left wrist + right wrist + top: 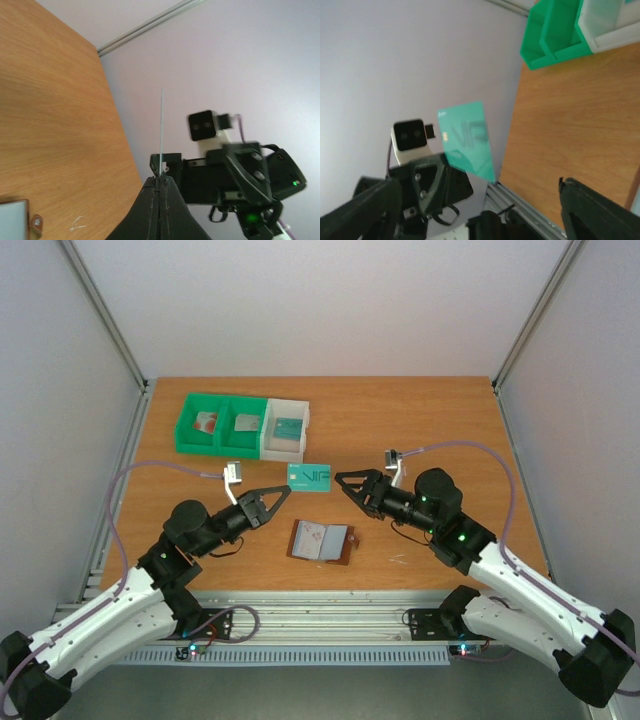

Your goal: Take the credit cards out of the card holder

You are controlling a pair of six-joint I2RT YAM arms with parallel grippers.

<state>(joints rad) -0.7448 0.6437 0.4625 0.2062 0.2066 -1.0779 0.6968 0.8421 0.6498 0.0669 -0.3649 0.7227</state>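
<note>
Your left gripper is clamped shut on one end of a teal credit card. The card is held clear of the table and shows edge-on in the left wrist view. Your right gripper is just beside the card's other end with its jaws wide apart, and I see no contact. The card holder lies open on the table, nearer the bases. More cards are in the bins: one in each of the two green bin compartments and one in the white bin.

Green bin touches white bin on wooden table.
</note>
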